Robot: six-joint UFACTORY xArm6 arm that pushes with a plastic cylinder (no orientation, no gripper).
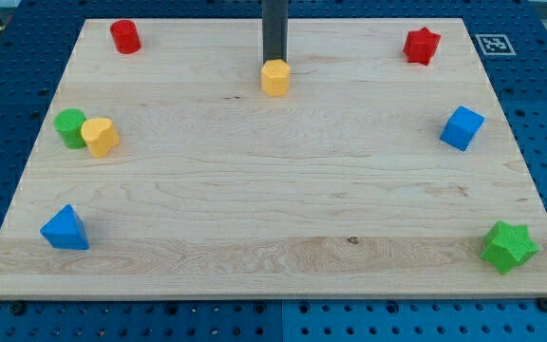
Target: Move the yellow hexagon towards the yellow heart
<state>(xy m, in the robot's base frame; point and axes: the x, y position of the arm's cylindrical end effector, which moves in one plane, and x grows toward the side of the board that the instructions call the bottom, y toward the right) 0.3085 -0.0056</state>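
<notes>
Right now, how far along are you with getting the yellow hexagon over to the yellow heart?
Done: my tip sits right behind the yellow hexagon block, on its top side in the view. In hand: lining up the push. Left: nearly everything. The yellow heart block lies far off toward the view's left and lower down, beside the green cylinder block, with bare wooden board between hexagon and heart.

1. Landmark: yellow hexagon (274, 78), near the top edge of the wooden board (273, 218).
2. My tip (274, 63) sits just above the hexagon, touching or nearly touching its far side.
3. Yellow heart (101, 136) lies well to the hexagon's lower left, touching a green cylinder (69, 126).
4. Red cylinder (125, 36) is far left of the hexagon; red star (422, 46) is far right.
</notes>
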